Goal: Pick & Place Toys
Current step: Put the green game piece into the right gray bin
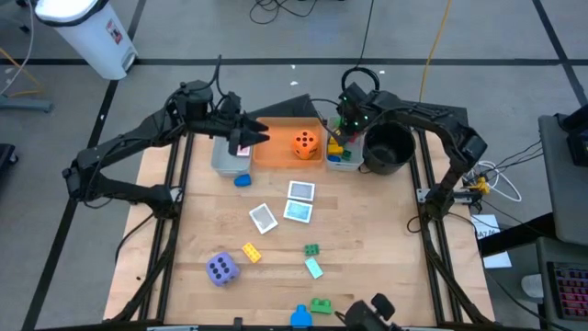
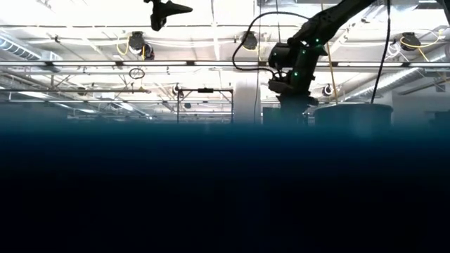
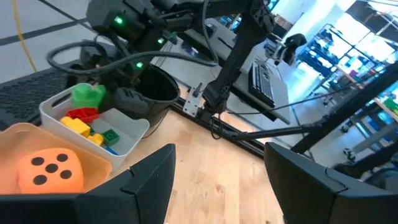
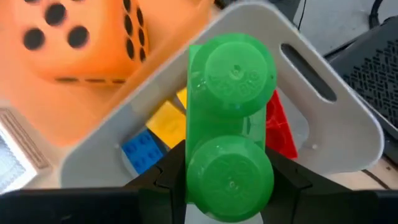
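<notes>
Right gripper [image 4: 229, 186] clamped on green two-stud brick [image 4: 231, 124], white bin [image 4: 323, 118] directly beneath. Left gripper [image 3: 217, 180] apart, empty, orange die [image 3: 50, 171] just beside.

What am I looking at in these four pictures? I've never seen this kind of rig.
Two dark robot arms work at a wooden table, sorting toys. One picture looks straight down on it, one looks level across from table height and is mostly dark, and two come from cameras on the arms' wrists.

The right gripper holds a green brick above a grey bin that has red, yellow and blue bricks in it. Beside that is an orange bin with an orange die in it, and a black bowl.

The left gripper hangs open over another grey bin.

On the table lie a purple die, picture cards and several small bricks.
</notes>
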